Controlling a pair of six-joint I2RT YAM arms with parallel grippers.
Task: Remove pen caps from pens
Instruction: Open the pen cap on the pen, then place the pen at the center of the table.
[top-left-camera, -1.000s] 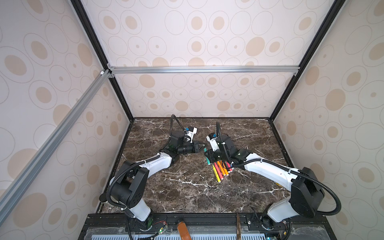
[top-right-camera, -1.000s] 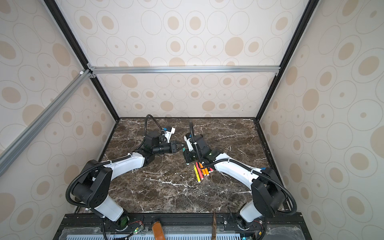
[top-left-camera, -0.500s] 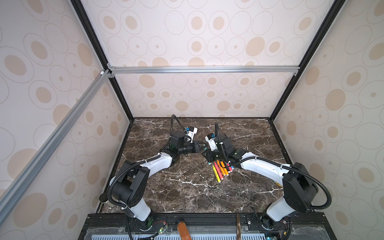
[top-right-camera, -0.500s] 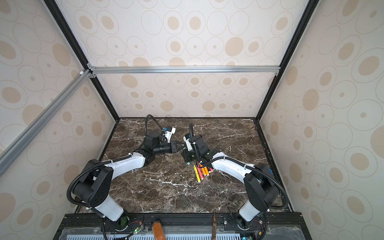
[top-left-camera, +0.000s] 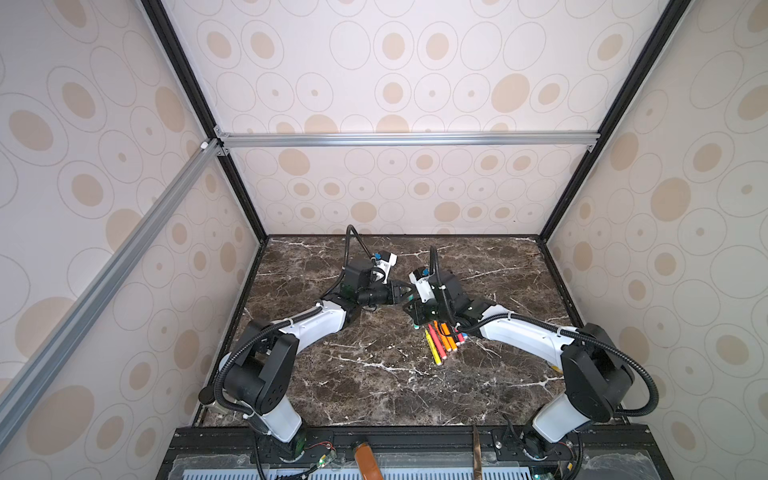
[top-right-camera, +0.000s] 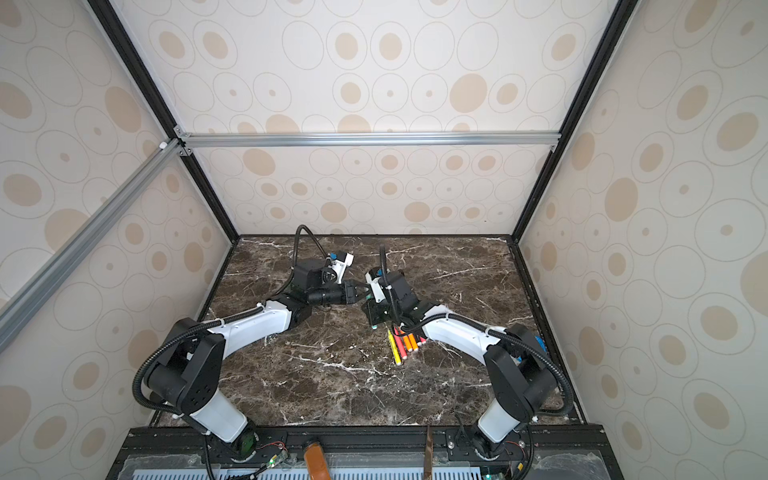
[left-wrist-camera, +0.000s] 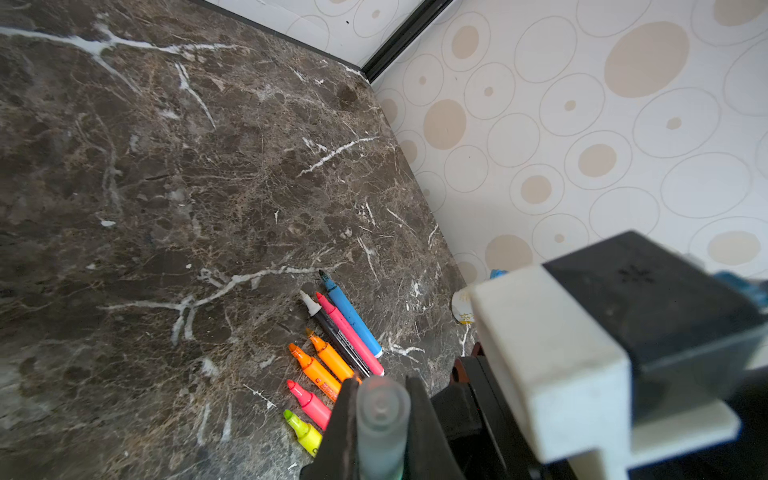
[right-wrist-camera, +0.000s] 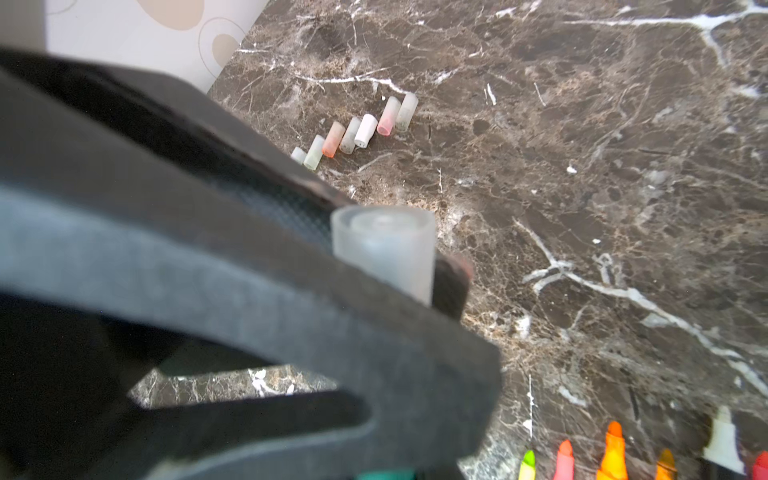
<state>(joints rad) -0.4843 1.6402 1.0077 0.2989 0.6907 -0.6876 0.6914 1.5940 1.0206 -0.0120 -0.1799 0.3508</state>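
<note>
At left, pinching a stubby pale translucent plastic pen cap (left-wrist-camera: 380, 432) in the left end effector (left-wrist-camera: 381, 411), closed hard on it. Beside it, clamping the slim teal-green pen (right-wrist-camera: 386, 474) in the right end effector (top-left-camera: 415, 316), shut on the barrel. Could slip off the smooth cap if pulled off-axis, or jerk free and scatter the seven uncapped bright marker pens (left-wrist-camera: 332, 361) lying rightward on the dark marble surface (left-wrist-camera: 166, 166). Cannot read the fine white print along the black barrel (left-wrist-camera: 338, 336); no brand legible.

Seven uncapped pens (left-wrist-camera: 332, 356) lie side by side; seven pale pen caps (right-wrist-camera: 365, 131) form another row.
</note>
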